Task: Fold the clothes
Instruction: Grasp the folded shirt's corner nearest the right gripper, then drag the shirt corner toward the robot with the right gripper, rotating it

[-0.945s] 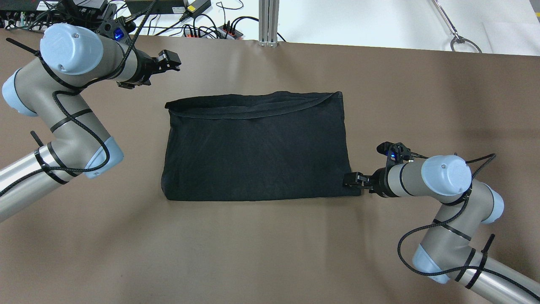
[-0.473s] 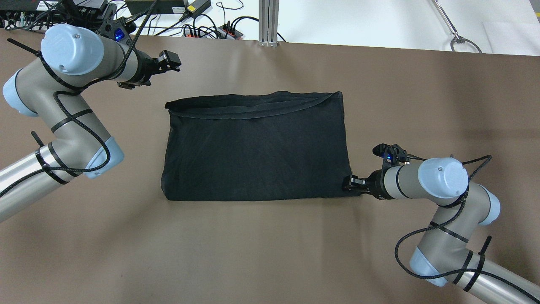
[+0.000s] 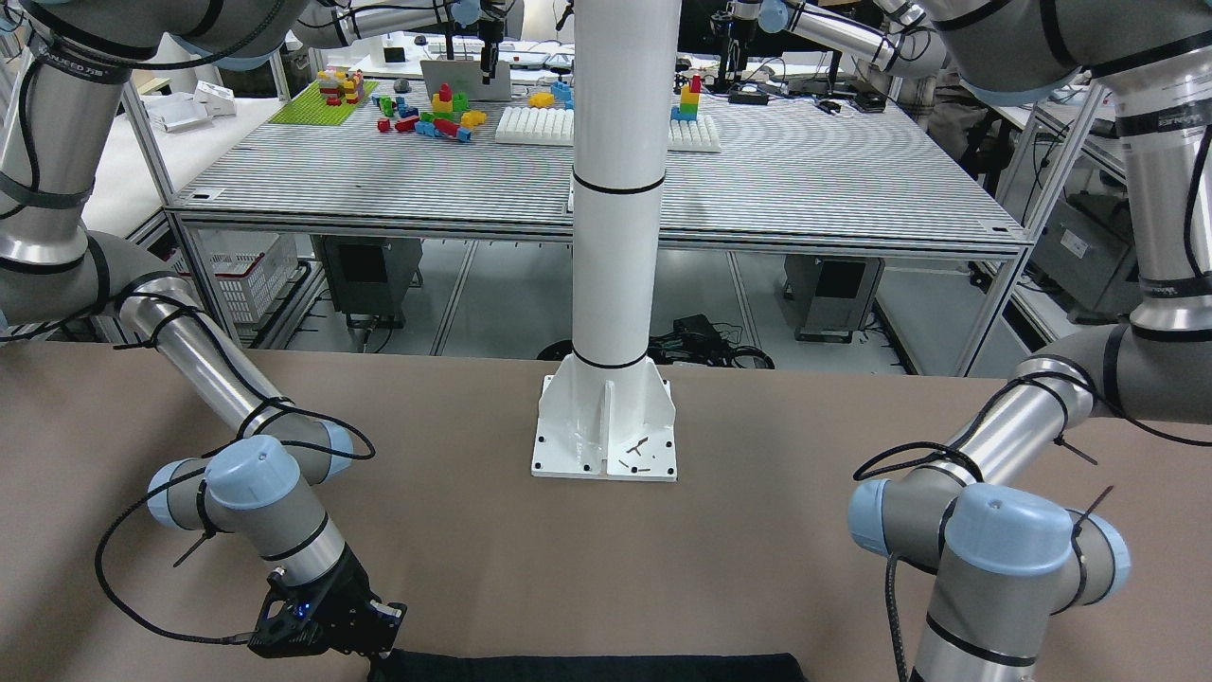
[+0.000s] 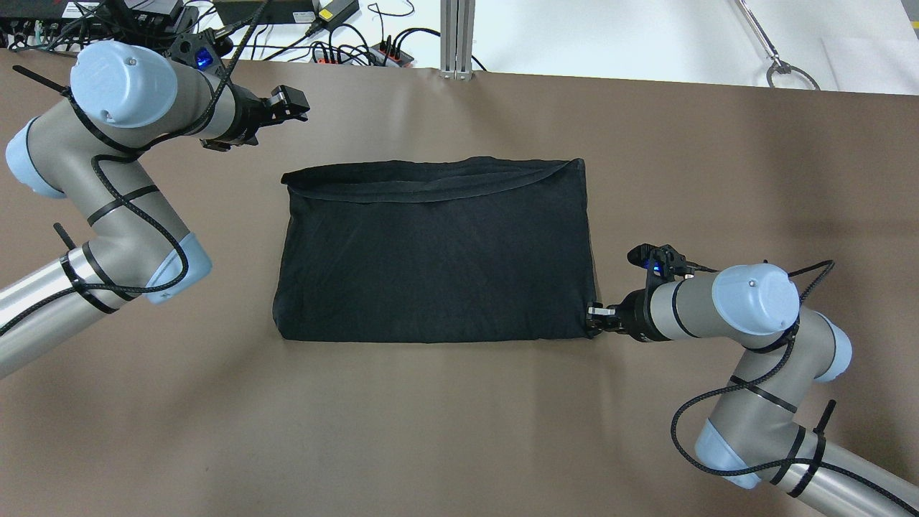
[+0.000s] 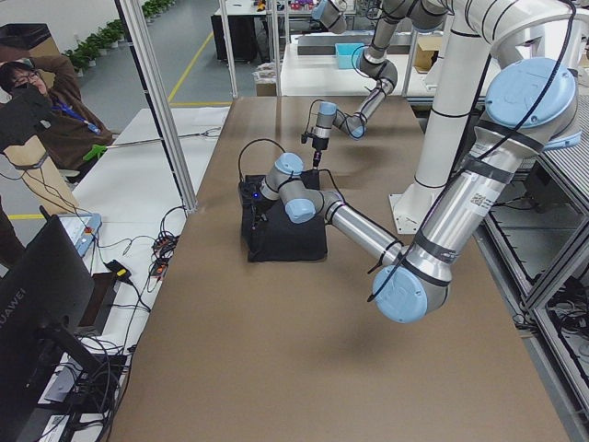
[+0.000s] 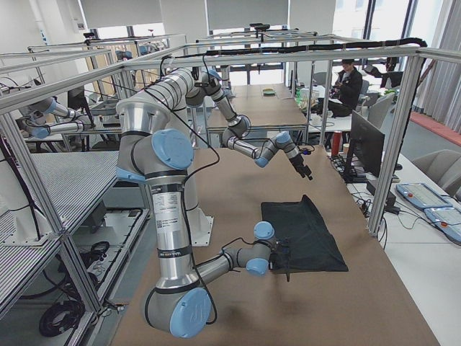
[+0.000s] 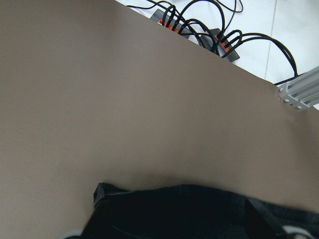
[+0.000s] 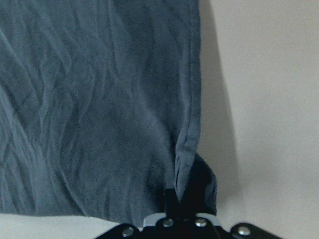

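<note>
The black cloth (image 4: 431,251) lies flat on the brown table (image 4: 459,431), folded into a rectangle with a hemmed flap along its far edge. My right gripper (image 4: 592,316) is low at the cloth's near right corner and shut on it. The right wrist view shows the bunched hem (image 8: 187,164) pinched between the fingers. In the front-facing view this gripper (image 3: 379,630) sits at the cloth's edge (image 3: 587,668). My left gripper (image 4: 291,104) hovers open and empty above bare table, beyond the cloth's far left corner.
The white pillar's base plate (image 3: 606,426) stands at the robot's side of the table. Power strips and cables (image 4: 359,50) and an aluminium post (image 4: 457,36) lie past the far edge. A metal hook (image 4: 782,72) is at the far right.
My right gripper has slid a little toward the cloth's near right corner and closed on it, gathering the corner slightly. The left arm has barely moved.
</note>
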{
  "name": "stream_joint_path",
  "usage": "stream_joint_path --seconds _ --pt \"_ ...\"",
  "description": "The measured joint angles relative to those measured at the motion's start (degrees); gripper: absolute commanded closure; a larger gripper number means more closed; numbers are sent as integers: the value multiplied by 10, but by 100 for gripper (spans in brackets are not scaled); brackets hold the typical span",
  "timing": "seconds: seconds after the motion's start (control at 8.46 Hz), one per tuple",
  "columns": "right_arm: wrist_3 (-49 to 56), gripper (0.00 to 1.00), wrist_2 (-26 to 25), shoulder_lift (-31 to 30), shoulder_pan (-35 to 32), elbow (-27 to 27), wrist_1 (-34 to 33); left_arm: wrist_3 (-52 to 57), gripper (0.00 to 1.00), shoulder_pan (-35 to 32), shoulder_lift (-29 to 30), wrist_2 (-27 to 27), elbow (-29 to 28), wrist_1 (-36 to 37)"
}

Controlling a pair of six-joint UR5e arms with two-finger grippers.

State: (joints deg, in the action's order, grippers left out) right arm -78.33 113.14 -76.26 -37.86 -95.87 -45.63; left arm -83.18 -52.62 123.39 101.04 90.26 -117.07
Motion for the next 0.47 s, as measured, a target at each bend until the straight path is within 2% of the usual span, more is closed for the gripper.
stream_joint_path --seconds 0.24,0.47 --pt "-32 100 66 -13 5 -61 -1 4 6 0 0 0 0 0" --pt "-84 100 111 -34 48 -134 0 5 6 0 0 -1 0 -1"
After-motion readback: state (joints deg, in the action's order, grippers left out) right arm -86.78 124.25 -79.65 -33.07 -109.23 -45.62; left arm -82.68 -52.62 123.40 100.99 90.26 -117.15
